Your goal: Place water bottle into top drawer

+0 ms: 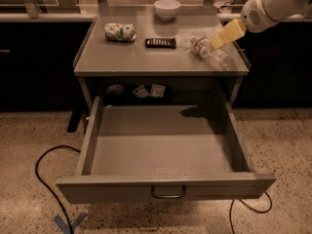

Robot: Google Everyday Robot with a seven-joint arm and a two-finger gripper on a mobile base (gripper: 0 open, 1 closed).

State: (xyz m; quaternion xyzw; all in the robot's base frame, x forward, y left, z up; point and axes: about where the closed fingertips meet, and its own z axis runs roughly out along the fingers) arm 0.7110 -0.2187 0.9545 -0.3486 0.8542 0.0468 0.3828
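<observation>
Currently, the top drawer (pixel 122 186) of a grey metal stand is pulled fully out toward the viewer, its curved pull handle (pixel 168 193) centred on the front panel, and nothing shows on its bare floor. The worktop (pixel 146 60) sits above the rear of the drawer. On it, above the drawer's right rear corner, the water bottle (pixel 210 52) lies on its side, white cap pointing toward the middle of the worktop. The robot's tool (pixel 218 41), pale yellow at the end of a white arm, reaches in from beyond the drawer's right side and slants down to the bottle's upper part. It seems to touch the bottle or hang just over it. Whether it is released or clenched on the bottle cannot be told. Also on the worktop, above the drawer's back edge, are a white bowl (pixel 166 9), a crushed can (pixel 120 31) and a dark flat object (pixel 161 43). A cable (pixel 41 179) trails on the floor off the drawer's left side. By my reading, opening the drawer is done. Securing the bottle, carrying it forward over the drawer and setting it inside all remain.
</observation>
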